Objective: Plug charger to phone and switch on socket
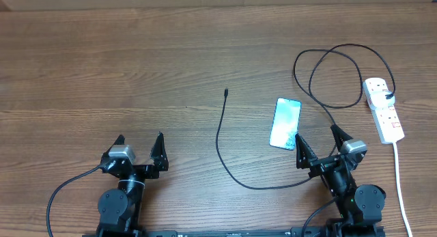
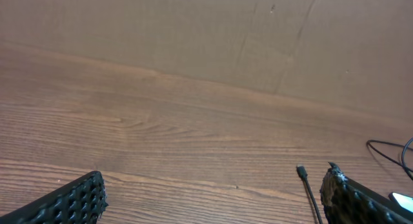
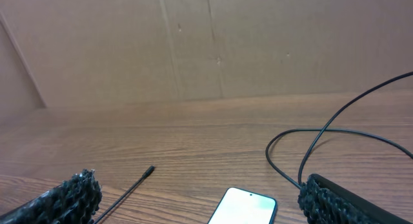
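Observation:
The phone (image 1: 285,123) lies flat, screen up, right of the table's middle; its top end shows in the right wrist view as the phone (image 3: 244,207). The charger, a thin black cable (image 1: 220,138), runs from its free plug tip (image 1: 226,93) down and round under the phone, then loops at the back right to the socket (image 1: 384,108). The plug tip (image 2: 301,172) lies well ahead and to the right of my left gripper's right finger. My left gripper (image 1: 139,143) stands open and empty at the front left. My right gripper (image 1: 317,138) stands open just in front of the phone, holding nothing.
A thick white cord (image 1: 401,189) runs from the socket to the front right edge. A brown cardboard wall (image 3: 206,43) stands along the back of the wooden table (image 1: 136,73). The cable's loops (image 1: 334,76) lie behind the phone.

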